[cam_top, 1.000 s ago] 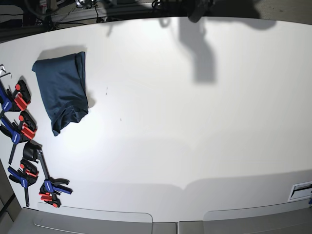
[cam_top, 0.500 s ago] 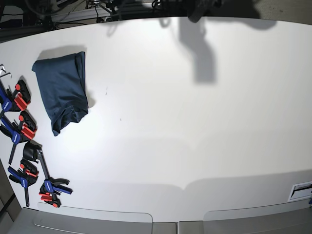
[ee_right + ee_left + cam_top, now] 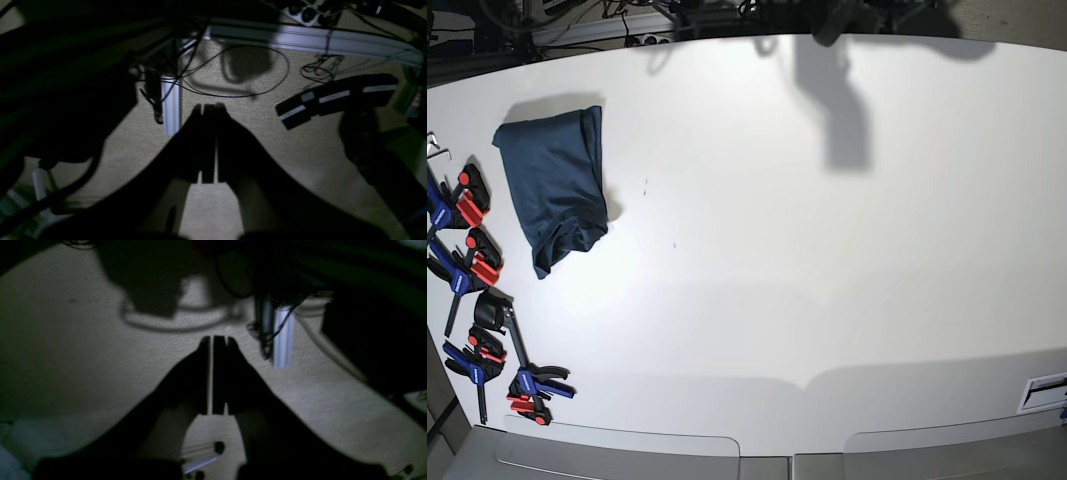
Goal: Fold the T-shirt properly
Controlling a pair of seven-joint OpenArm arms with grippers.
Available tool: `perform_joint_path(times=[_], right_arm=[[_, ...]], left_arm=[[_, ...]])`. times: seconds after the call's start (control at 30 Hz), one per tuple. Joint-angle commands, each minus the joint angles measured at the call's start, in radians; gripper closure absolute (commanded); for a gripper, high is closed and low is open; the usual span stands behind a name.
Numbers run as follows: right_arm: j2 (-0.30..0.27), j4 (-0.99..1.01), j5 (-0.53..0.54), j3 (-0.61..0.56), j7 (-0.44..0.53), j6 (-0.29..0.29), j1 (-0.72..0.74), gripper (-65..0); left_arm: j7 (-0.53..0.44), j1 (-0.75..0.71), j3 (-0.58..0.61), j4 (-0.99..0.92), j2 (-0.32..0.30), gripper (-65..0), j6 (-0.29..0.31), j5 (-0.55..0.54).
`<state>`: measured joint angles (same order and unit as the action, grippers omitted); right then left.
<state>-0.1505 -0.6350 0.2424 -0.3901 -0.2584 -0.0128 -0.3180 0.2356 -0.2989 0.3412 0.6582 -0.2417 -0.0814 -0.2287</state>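
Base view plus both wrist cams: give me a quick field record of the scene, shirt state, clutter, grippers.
T-shirt: dark navy T-shirt, folded into a compact bundle, far left part of the table
table: white table, bare apart from the shirt and clamps
clamps: red-blue-black clamps in a row along the left edge, apart from the shirt
left gripper: left gripper shut, holding nothing, floor below it
right gripper: right gripper shut, holding nothing, floor and cables below it
contact with shirt: none

1. The T-shirt (image 3: 557, 185) is laid on the table (image 3: 827, 280), upper left of the base frame.
2. Clamps (image 3: 477, 300) are set below it, along the left edge.
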Motion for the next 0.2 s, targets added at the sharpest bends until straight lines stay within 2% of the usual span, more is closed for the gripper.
perform_joint_path(times=[0.0, 0.17], right_arm=[[-0.001, -0.003, 0.004, 0.002, 0.004, 0.006, 0.000, 0.0], [0.004, -0.003, 0.078, 0.004, 0.000, 0.020, 0.010, 0.0]], left_arm=[[-0.003, -0.005, 0.000, 0.004, -0.005, -0.4, -0.004, -0.012], [-0.025, 0.003, 0.000, 0.004, -0.005, -0.4, 0.003, -0.016]])
